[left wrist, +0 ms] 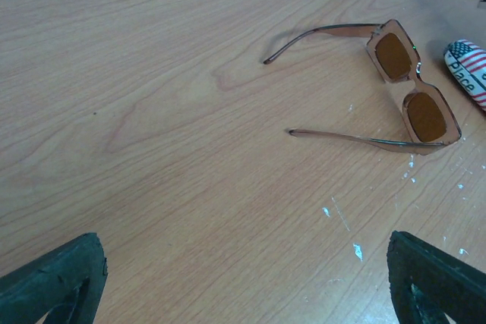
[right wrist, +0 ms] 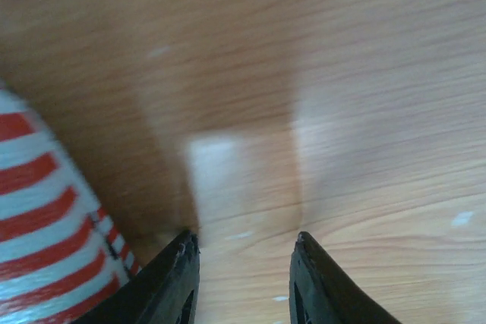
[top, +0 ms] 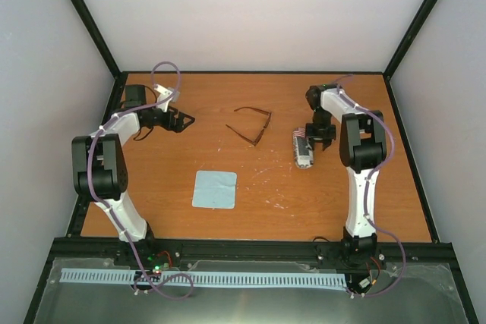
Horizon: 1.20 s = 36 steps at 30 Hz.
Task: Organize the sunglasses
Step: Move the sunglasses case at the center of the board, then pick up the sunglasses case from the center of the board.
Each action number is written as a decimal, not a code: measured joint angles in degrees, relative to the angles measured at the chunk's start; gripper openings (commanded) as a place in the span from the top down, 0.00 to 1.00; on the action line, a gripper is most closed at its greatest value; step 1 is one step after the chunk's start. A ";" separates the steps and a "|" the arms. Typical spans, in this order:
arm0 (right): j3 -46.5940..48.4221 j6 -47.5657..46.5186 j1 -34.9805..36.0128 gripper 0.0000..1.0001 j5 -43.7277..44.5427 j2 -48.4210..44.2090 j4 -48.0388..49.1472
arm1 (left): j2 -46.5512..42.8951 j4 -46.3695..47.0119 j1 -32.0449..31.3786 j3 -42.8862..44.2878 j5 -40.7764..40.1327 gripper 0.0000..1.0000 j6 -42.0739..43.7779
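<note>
Blur is softening the right wrist view, and the striped case is running off its left edge. I am seeing the right gripper hanging just beside it, fingers narrowly apart over bare wood. The left gripper is gaping wide, only its tips showing. The sunglasses are lying unfolded on the table, mid-width toward the far side, lenses facing right, arms pointing left, front running near to far.

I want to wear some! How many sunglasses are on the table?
1. The sunglasses lie unfolded on the table, left of the striped case, beyond the blue cloth. Inside the case I cannot see.
</note>
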 measured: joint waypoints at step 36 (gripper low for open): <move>-18.69 0.42 -6.21 0.52 -20.13 -24.22 11.67 | 29.27 -31.80 -44.98 46.07 -33.40 0.01 -10.14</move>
